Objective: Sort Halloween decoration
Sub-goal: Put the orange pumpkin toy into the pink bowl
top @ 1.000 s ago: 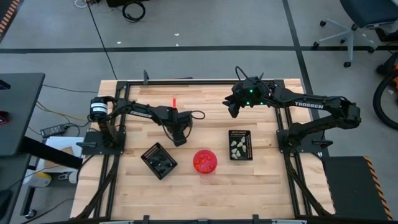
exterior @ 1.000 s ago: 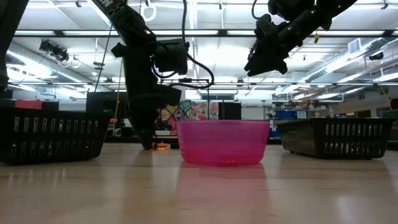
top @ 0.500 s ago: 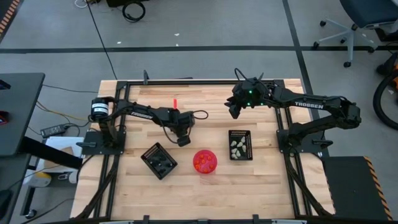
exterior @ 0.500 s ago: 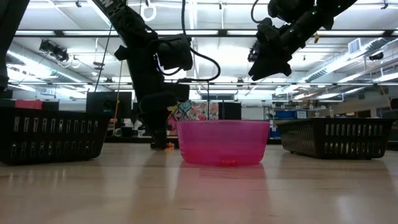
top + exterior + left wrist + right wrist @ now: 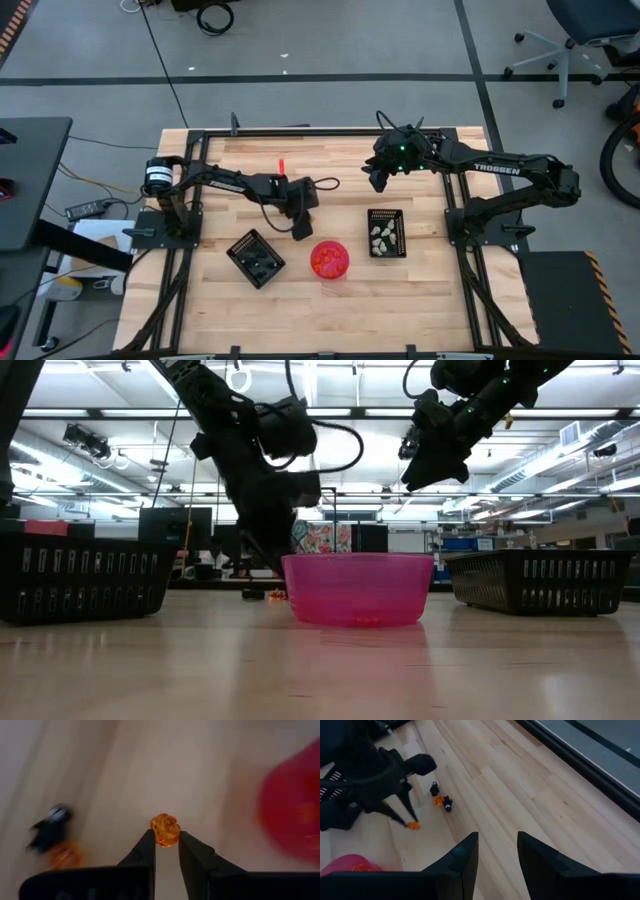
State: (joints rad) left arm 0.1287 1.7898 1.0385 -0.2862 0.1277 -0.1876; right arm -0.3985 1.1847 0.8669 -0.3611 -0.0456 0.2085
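Across a pale butcher-block table (image 5: 330, 300) framed by black rails, set on a grey floor crossed with dark tape lines — cables, an office chair and a dark desk at the edges. Beyond the tabletop in the low view, a workshop hall with long ceiling lights, shelving and a colourful poster.

Left gripper (image 5: 165, 843) just above the wood beside the pink-red bowl (image 5: 329, 258), fingers (image 5: 145, 851) pinching a tiny orange piece (image 5: 165, 829) at their tips. Seen from the right wrist, same orange piece (image 5: 413, 825) hanging a little above the boards. Further back on the table, a small cluster of loose pieces (image 5: 440, 800) — two black, one orange — lying close together. More orange bits visible inside the bowl from overhead.

Black tray on the left (image 5: 254, 257) tilted at an angle, holding dark pieces; black tray on the right (image 5: 386, 232) set square, holding pale whitish-green ones. Both on the wood, bowl between them.

Right gripper (image 5: 496, 851) held high over the far side of the table, fingers spread, holding nothing.

White lettering "TROSSEN" readable on the right arm (image 5: 497, 169); a green light glowing at its wrist. Small red mark (image 5: 281, 163) on the wood near the back rail.
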